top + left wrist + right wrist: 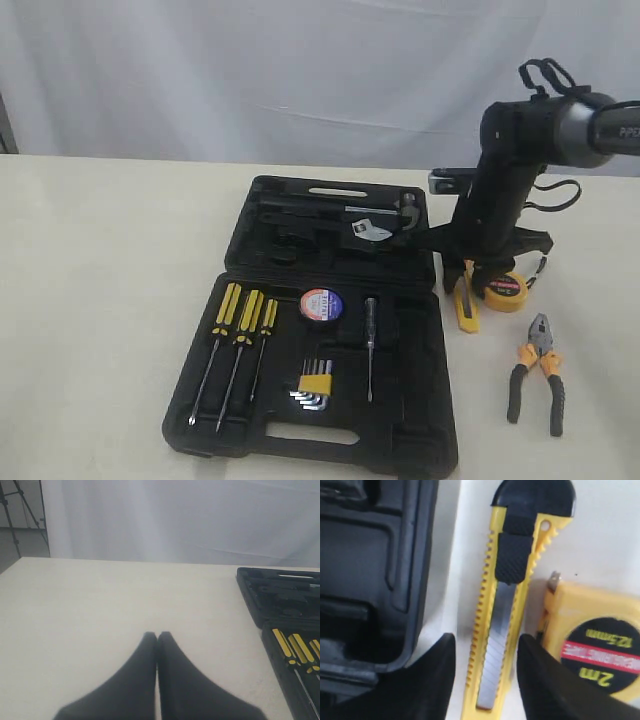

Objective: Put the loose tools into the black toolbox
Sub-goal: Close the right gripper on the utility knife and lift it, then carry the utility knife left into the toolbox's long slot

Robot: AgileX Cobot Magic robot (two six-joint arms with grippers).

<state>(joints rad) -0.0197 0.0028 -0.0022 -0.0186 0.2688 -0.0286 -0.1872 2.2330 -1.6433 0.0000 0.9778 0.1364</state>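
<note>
Exterior view: the toolbox lies open on the table. The tape roll already sits in its tray, beside 3 screwdrivers and the hex keys. 3 tools lie loose on the table to the right of the box: knife, tape measure and pliers. The right arm stands steeply over the knife, probably because it lies nearest the box.

Left wrist view: the left gripper hangs over bare table with its fingertips pressed together, holding nothing. It seems parked clear of the work.

Right wrist view: the right gripper straddles the knife across its narrow width, which suits a sure pinch. Its jaws are apart, and a sliver of table shows between one finger and the knife, so I judge it is not yet clamped. The tape measure crowds the other finger.
</note>
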